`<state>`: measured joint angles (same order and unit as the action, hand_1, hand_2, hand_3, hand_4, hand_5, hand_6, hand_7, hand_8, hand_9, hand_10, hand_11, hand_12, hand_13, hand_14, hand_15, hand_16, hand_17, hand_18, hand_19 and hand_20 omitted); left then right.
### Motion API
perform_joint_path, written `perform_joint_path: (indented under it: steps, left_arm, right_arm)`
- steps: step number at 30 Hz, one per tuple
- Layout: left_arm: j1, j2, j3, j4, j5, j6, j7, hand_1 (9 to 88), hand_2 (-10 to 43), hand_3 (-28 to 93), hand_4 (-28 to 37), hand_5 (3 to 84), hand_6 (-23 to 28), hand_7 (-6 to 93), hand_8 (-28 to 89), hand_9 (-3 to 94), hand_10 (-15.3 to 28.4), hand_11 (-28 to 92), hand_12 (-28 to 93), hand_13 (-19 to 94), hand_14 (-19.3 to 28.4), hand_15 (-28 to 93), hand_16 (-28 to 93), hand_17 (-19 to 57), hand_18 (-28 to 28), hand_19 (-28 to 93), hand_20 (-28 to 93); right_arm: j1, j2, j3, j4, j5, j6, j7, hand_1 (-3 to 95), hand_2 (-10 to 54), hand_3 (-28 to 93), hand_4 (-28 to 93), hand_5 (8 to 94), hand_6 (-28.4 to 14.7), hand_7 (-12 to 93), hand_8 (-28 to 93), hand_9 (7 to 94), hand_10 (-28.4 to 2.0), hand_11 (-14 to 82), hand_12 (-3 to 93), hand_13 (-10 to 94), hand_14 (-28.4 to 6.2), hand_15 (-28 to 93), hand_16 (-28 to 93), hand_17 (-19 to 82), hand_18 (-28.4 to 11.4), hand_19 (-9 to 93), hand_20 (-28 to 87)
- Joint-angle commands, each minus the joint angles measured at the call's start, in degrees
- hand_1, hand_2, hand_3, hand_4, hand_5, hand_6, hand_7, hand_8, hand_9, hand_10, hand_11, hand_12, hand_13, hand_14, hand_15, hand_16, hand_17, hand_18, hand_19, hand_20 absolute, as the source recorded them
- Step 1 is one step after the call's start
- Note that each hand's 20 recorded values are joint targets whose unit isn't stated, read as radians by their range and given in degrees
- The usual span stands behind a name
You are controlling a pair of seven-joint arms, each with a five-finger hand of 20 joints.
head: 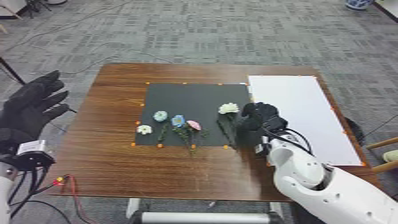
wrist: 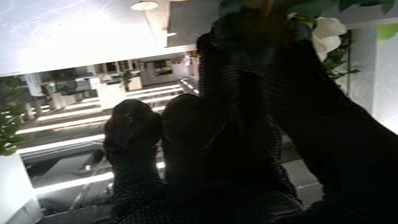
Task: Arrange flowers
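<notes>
A dark bluish flower (head: 228, 108) is pinched by the right hand (head: 259, 116) midway across the tabletop (head: 178, 175); other flowers (head: 178, 121) are laid nearer its left edge, beyond which the left hand (head: 31, 107) is held spread.

Left hand (head: 28, 109) with fingers extended, right arm (head: 306, 170) stretched forward, right hand (head: 258, 116) low, grip hard to discern

In the head view there are five flowers: two white, the larger (head: 228, 108) and the smaller (head: 144, 129), one pale bluish (head: 161, 116), one blue (head: 179, 121) and one pink (head: 194, 124). One dark mat (head: 191, 97), one white sheet (head: 298, 110) and one worktop (head: 178, 175). Several orange marks, too small to count surely. One white bloom (wrist: 329, 34) in the right wrist view; whether it is one of the five, I cannot tell.
</notes>
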<state>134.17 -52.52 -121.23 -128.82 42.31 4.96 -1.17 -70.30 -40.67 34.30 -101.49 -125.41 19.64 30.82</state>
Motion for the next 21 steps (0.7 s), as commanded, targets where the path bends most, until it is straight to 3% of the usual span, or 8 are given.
perform_joint_path:
  steps: [1, 9, 10, 11, 14, 16, 18, 21]
  left_arm:
    - [0.79, -0.70, -0.38, -0.51, 0.06, -0.13, -0.11, 23.5, -1.1, 68, -28.3, 20.0, 1.3, 20.4, -10, 15.9, 8.9, 18, 19, 5, 12.0, 41, -5, -13.3, 18.1, 37, 11]
    - [1.37, -1.11, -0.63, -0.80, 0.10, -0.11, -0.04, 23.5, -1.2, 68, -28.3, 20.0, 1.3, 20.3, -10, 15.9, 8.8, 18, 19, 5, 12.1, 41, -5, -13.3, 18.1, 37, 11]
    - [1.20, -1.12, -0.57, -0.75, 0.09, -0.16, -0.20, 23.5, -1.2, 68, -28.3, 20.0, 1.3, 20.3, -10, 15.9, 8.9, 18, 18, 5, 12.0, 41, -5, -13.3, 18.1, 37, 11]
    - [1.26, -1.08, -0.64, -0.73, 0.09, -0.19, -0.10, 23.5, -1.1, 68, -28.3, 20.0, 1.3, 20.2, -10, 15.9, 8.8, 18, 18, 5, 12.0, 41, -5, -13.3, 18.1, 37, 11]
    - [1.41, -0.96, -0.69, -0.51, -0.11, 0.70, 0.21, 23.4, -1.1, 68, -28.3, 20.0, 1.3, 20.2, -10, 15.9, 8.8, 18, 18, 5, 12.1, 41, -5, -13.3, 18.1, 37, 11]
    - [1.97, -1.36, -1.16, -0.67, -0.09, 0.67, 0.05, 23.4, -1.2, 68, -28.3, 20.0, 1.3, 20.2, -10, 15.8, 8.8, 18, 18, 5, 12.1, 41, -5, -13.3, 18.1, 37, 11]
    - [2.32, -1.61, -1.28, -0.80, -0.11, 0.69, 0.30, 23.4, -1.2, 68, -28.3, 20.0, 1.3, 20.2, -10, 15.8, 8.9, 18, 18, 5, 12.1, 41, -5, -13.3, 18.1, 37, 11]
    - [2.81, -1.81, -1.27, -0.95, -0.21, 0.67, 0.33, 23.5, -1.2, 68, -28.3, 19.9, 1.3, 20.2, -10, 15.8, 8.9, 18, 18, 5, 12.0, 41, -5, -13.3, 18.1, 37, 11]
  right_arm:
    - [-2.25, 0.73, 1.97, -2.13, -0.06, -0.26, -1.46, 37.5, -9.5, 87, -28, 54.7, 0.1, 36, -17, 59.8, -9.6, 33.7, 25.2, 65, -7.0, 83, 34, 37, -20.1, 93, 57]
    - [-4.23, 2.73, 4.92, -5.43, -1.43, 3.19, 0.01, 34.4, -9.5, 87, -28, 48.0, -2.8, 31, -15, 52.1, -11.6, 30.0, 22.9, 63, -7.6, 83, 33, 36, -20.3, 93, 57]
    - [-4.17, 3.50, 4.98, -5.74, -1.85, 5.97, -0.46, 33.3, -9.5, 87, -28, 45.6, -4.2, 29, -14, 48.7, -12.5, 28.5, 22.5, 61, -8.0, 83, 33, 35, -20.2, 92, 57]
    - [-5.66, 4.14, 7.71, -5.92, -0.27, 7.04, -5.56, 31.5, -9.5, 88, -28, 44.3, -4.8, 28, -14, 47.3, -13.0, 28.6, 22.8, 61, -8.7, 83, 32, 35, -20.2, 92, 57]
    - [-12.66, 3.52, 22.04, -6.84, 17.02, -4.74, -28.35, 27.9, -1.5, 89, -24, 44.7, -4.2, 27, -12, 50.9, -14.0, 43.4, 29.1, 62, -9.3, 85, 33, 36, -20.5, 93, 58]
    - [-14.58, 2.32, 27.76, -6.04, 19.50, -15.27, -38.01, 32.2, 1.1, 89, -24, 45.8, -3.1, 28, -13, 54.7, -13.4, 47.6, 43.6, 65, -9.6, 85, 37, 39, -20.5, 93, 61]
    - [-15.35, 2.63, 28.07, -6.19, 18.23, -16.59, -41.10, 37.3, 1.2, 88, -25, 47.6, -1.6, 29, -14, 61.1, -12.7, 46.7, 56.7, 67, -9.7, 84, 40, 40, -20.6, 93, 64]
    - [-17.03, 2.40, 29.62, -7.44, 18.19, -25.19, -43.96, 38.9, 2.1, 89, -25, 49.9, -0.3, 30, -15, 64.8, -12.2, 47.8, 59.8, 69, -9.2, 84, 41, 42, -20.6, 93, 65]
